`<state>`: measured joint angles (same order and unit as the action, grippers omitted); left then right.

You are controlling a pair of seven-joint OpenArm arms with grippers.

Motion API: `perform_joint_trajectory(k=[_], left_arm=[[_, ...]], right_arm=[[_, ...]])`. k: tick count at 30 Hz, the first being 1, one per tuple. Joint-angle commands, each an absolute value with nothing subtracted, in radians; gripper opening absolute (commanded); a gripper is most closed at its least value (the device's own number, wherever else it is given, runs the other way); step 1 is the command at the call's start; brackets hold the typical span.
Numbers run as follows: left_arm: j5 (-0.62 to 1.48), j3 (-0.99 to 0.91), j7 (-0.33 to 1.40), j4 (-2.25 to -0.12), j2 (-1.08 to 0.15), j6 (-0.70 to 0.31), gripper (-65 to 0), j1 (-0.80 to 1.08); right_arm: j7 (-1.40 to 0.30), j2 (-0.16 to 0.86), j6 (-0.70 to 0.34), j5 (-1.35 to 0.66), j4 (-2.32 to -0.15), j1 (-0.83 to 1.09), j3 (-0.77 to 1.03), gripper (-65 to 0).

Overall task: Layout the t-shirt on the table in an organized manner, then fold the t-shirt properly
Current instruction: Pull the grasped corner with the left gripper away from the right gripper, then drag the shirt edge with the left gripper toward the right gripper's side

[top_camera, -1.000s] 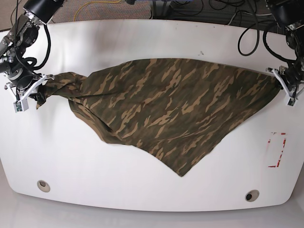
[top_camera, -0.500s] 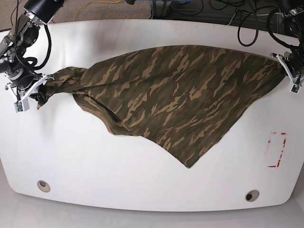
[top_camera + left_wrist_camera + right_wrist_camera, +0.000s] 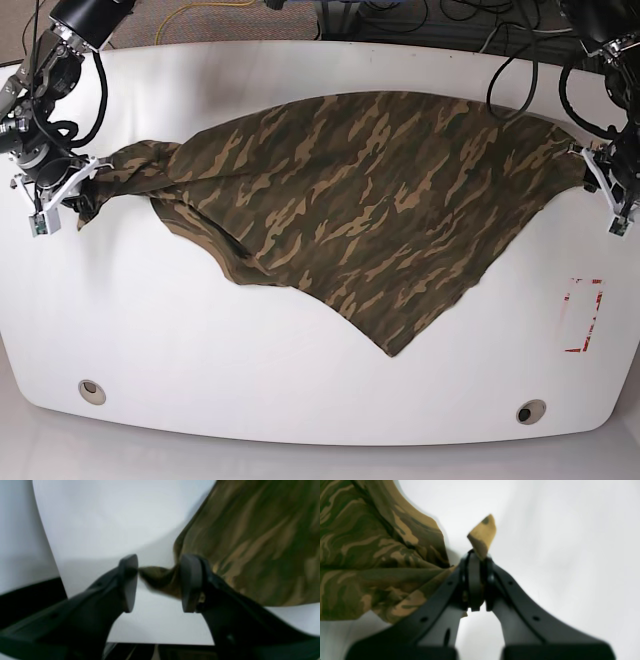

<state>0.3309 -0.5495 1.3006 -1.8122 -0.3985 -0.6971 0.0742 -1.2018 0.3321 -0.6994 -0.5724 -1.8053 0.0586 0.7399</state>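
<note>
The camouflage t-shirt (image 3: 370,215) lies spread across the white table (image 3: 200,340), one point hanging toward the front edge. My left gripper (image 3: 603,195) sits at the shirt's right corner. In the left wrist view this gripper (image 3: 158,582) is open, and the cloth's corner (image 3: 160,578) lies loose between the parted fingers. At the bunched left end, my right gripper (image 3: 68,195) holds the cloth. Seen from its own wrist, that gripper (image 3: 477,565) is shut on the t-shirt (image 3: 377,555), and a tan tip of the cloth (image 3: 482,535) pokes out past the fingertips.
A red-and-white tape mark (image 3: 583,315) is on the table near the right edge. Two round grommet holes (image 3: 91,390) (image 3: 530,411) sit near the front edge. Cables hang behind the table's far edge (image 3: 520,70).
My left gripper has opened and let go of the shirt's right corner, after carrying it toward the far edge and then partly back. The right gripper has stayed put, still shut.
</note>
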Motion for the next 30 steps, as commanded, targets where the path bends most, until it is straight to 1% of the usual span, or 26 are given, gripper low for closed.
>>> perform_joint_trajectory(k=[1, 6, 15, 19, 22, 26, 30], left_arm=[[0.328, -0.530, 1.322, -1.844, -0.418, -0.698, -38.2, 0.021], [0.328, -0.487, 1.368, -1.850, -0.415, -0.698, -37.9, -0.061], [0.323, -0.394, 1.385, -1.839, -0.407, -0.698, -37.8, -0.223], [0.323, -0.343, 1.379, -1.781, -0.349, -0.698, -37.6, -0.312], [0.323, -0.317, 1.345, -1.713, -0.315, -0.698, -37.6, -0.367], [0.323, -0.252, 1.218, -1.554, -0.266, -0.691, -37.6, -0.440], [0.323, -0.179, 1.084, -1.372, -0.259, -0.656, -37.6, -0.496]], right_arm=[[-1.181, 0.354, -0.698, -0.581, -1.824, 0.044, 0.745, -65.0], [-1.181, 0.354, -0.698, -0.581, -1.824, 0.044, 0.745, -65.0], [-1.181, 0.354, -0.698, -0.581, -1.824, 0.044, 0.745, -65.0], [-1.181, 0.354, -0.698, -0.581, -1.824, 0.044, 0.745, -65.0], [-1.181, 0.354, -0.698, -0.581, -1.824, 0.044, 0.745, -65.0], [-1.181, 0.352, -0.698, -0.581, -1.824, 0.042, 0.745, -65.0], [-1.181, 0.352, -0.698, -0.581, -1.824, 0.042, 0.745, -65.0]])
